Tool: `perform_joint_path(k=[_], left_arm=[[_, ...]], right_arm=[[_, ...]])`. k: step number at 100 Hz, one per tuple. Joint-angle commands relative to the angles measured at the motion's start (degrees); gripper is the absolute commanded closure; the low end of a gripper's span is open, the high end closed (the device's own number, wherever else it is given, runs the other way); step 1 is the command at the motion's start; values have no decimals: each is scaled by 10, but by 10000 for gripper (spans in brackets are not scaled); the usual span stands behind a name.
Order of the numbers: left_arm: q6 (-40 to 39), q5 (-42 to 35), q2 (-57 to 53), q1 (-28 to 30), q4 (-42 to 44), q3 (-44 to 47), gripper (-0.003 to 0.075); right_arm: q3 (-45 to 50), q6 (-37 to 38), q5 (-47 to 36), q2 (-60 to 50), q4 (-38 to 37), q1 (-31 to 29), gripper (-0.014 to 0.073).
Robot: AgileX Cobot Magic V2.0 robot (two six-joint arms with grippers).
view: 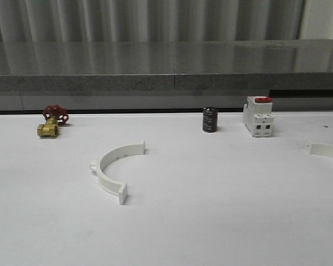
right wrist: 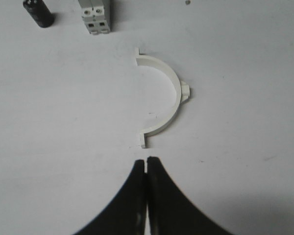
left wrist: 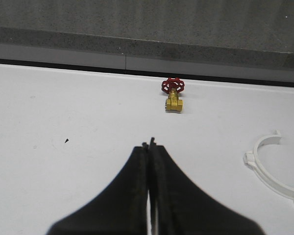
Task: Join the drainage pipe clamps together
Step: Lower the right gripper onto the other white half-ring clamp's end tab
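Note:
One white drainage pipe clamp half-ring [view: 112, 169] lies flat on the table left of centre, its open side facing right; the left wrist view catches it [left wrist: 269, 169] off to one side. The second clamp half [view: 326, 149] lies at the right edge of the front view, partly cut off. In the right wrist view that half [right wrist: 165, 100] lies beyond the fingertips. My left gripper [left wrist: 149, 145] is shut with nothing in it, above bare table. My right gripper [right wrist: 146, 160] is also shut and empty, its tips well above the table.
A brass valve with a red handwheel [view: 51, 121] sits at the back left. A black cylinder [view: 210, 119] and a white breaker with a red top [view: 258, 116] stand at the back right. A grey ledge [view: 166, 83] runs behind the white table [view: 211, 210].

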Motion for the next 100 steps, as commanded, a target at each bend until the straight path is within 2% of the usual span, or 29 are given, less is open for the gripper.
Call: perform_joint_path(k=[1,15,21,26,49,80,100], left_arm=[[1,-40,5,2,-2,-15,740],[1,-40,5,2,-2,-15,740],[1,-40,5,2,-2,-15,740],[1,-40,5,2,-2,-15,740],[1,-40,5,2,-2,-15,740],[1,-40,5,2,-2,-15,740],[1,-40,5,2,-2,-15,740]], right_arm=[[-21,-4,-20,14,-2,-3,454],[-21,-4,-20,20,-2,-3,163],[-21,-4,-23,20,-2,-3,85],[-22,-4,-28,20,-2,-3,56],[-55,0,-31,62,-2,-3,51],[-153,-1,-27,260,-2,-4,54],[-217,-18,-24,365,-2,-33,54]])
